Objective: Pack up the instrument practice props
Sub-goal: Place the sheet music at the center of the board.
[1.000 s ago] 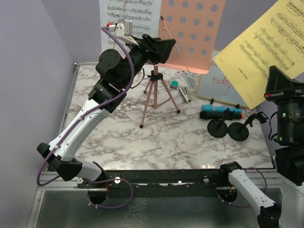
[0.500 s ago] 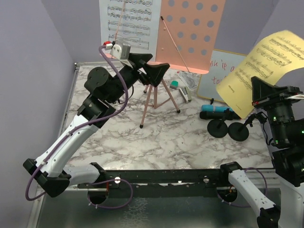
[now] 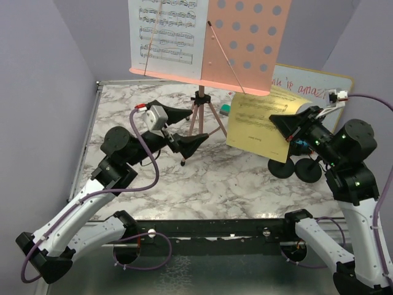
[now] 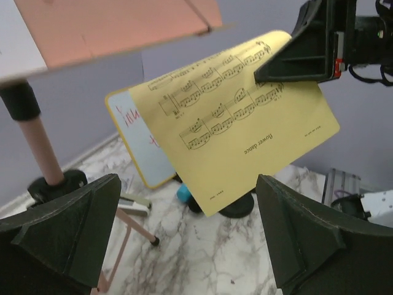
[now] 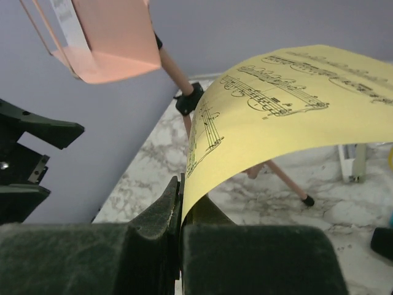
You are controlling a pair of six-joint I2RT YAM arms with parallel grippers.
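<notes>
Right gripper (image 3: 287, 123): jaws pinched flat on one edge of a thin yellow sheet-music page (image 3: 255, 126), which curls away from them. Left gripper (image 3: 198, 125): black wedge-shaped fingers spread wide, holding nothing, beneath the flat pink perforated metal rack (image 3: 245, 37).

We see a white table (image 3: 233, 184) with grey marble veining. Plain lilac walls (image 3: 43, 92) rise behind the table and on both its sides. A black rail (image 3: 209, 228) lines its near edge, with dull grey metal sheet (image 3: 202, 270) below.
</notes>
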